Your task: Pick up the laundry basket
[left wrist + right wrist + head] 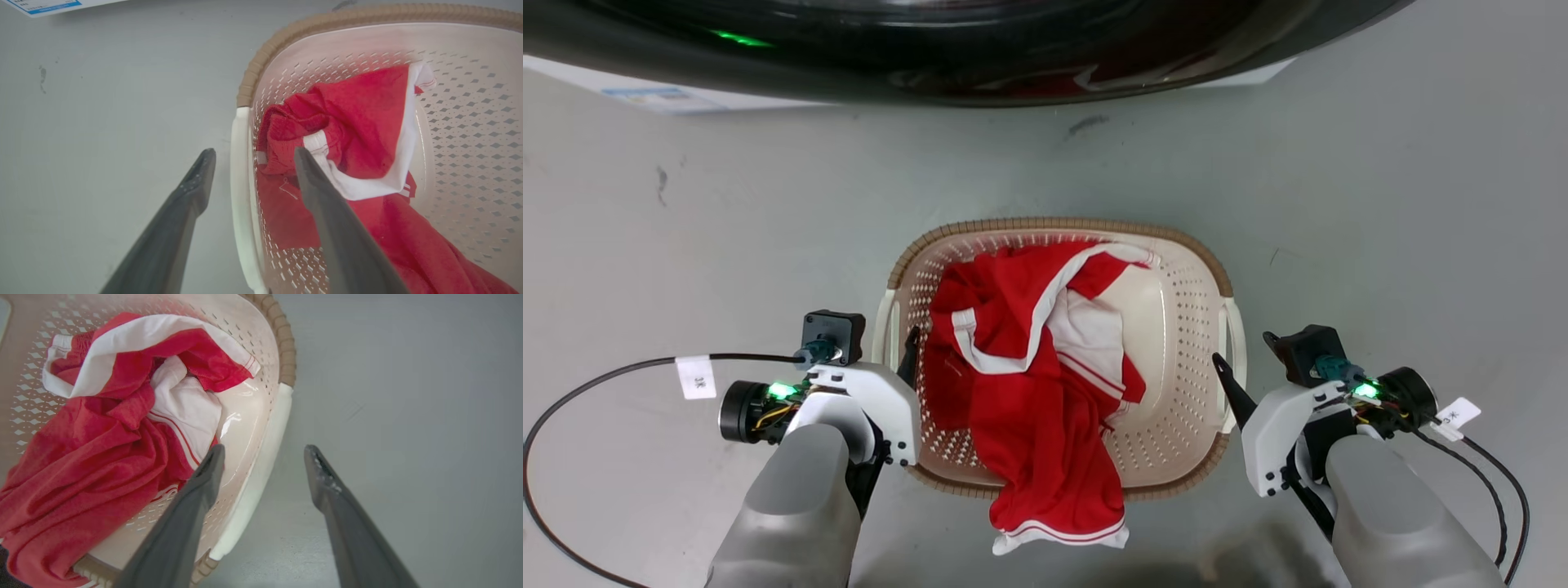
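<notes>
L gripper [253, 150]: fingers apart, so you're astride the L handle [240, 175] of the basket. Outer finger is over the floor, inner finger is inside the wall, over red cloth. Not clamped; can't tell if either finger touches plastic.

R gripper [264, 447]: same deal, fingers apart astride the R handle [261, 465]. Inner finger is over the basket interior, outer over the floor.

The laundry basket [1054, 222] is upright on the grey floor [1380, 204], between your two grippers.

Contents: red garment [1029, 408] w/ white trim, bunched toward the L and near sides. White panel [1086, 335] w/ thin red stripes sits mid-basket. R part of the basket bottom is bare. The garment's hem spills over the near rim onto the floor.

Far side: dark washer door [980, 49], apart from the basket.
</notes>
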Tool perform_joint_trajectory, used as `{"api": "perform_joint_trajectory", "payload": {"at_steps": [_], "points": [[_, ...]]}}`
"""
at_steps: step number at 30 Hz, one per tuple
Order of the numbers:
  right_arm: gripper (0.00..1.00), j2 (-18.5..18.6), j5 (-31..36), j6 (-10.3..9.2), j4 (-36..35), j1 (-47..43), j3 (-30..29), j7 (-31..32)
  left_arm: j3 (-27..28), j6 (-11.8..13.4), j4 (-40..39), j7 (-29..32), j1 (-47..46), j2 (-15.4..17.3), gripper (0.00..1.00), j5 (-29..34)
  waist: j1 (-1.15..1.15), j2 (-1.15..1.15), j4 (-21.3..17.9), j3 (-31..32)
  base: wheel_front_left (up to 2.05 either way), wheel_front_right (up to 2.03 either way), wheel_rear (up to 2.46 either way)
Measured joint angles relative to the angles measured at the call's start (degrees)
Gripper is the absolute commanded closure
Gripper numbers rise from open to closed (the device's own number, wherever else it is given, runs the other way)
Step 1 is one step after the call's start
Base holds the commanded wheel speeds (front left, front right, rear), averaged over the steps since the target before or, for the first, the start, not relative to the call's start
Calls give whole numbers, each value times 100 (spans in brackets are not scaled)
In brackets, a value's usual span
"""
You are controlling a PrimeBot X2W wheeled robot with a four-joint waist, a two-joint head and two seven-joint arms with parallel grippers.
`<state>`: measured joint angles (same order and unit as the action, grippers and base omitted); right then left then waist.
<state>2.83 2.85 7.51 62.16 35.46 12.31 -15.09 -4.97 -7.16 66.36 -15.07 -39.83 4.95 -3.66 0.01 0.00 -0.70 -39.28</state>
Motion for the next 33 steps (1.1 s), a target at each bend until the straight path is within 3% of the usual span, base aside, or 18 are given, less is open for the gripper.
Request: {"api": "perform_joint_trajectory", "payload": {"at_steps": [21,22,23,24,25,33], "points": [[0,0,-633,0,822,650,537,1,-495,-24,485,0,-576,-101,0,-169,0,0,79,-865,0,0,0],[16,0,-651,0,836,658,560,10,-534,-24,515,0,-597,-103,0,-174,0,0,85,-873,0,0,0],[72,-1,-677,0,847,662,578,23,-571,-24,542,0,-609,-105,23,-177,0,0,88,-881,0,0,0],[100,-1,-695,0,857,673,583,22,-603,-24,553,0,-616,-108,86,-178,0,0,91,-887,0,0,0],[100,0,-701,0,864,694,594,22,-636,-24,563,0,-628,-109,100,-181,0,0,95,-890,0,0,0],[100,19,-956,-11,961,733,714,79,-940,-19,684,16,-627,-151,100,-476,0,0,111,-721,0,0,0]]}}
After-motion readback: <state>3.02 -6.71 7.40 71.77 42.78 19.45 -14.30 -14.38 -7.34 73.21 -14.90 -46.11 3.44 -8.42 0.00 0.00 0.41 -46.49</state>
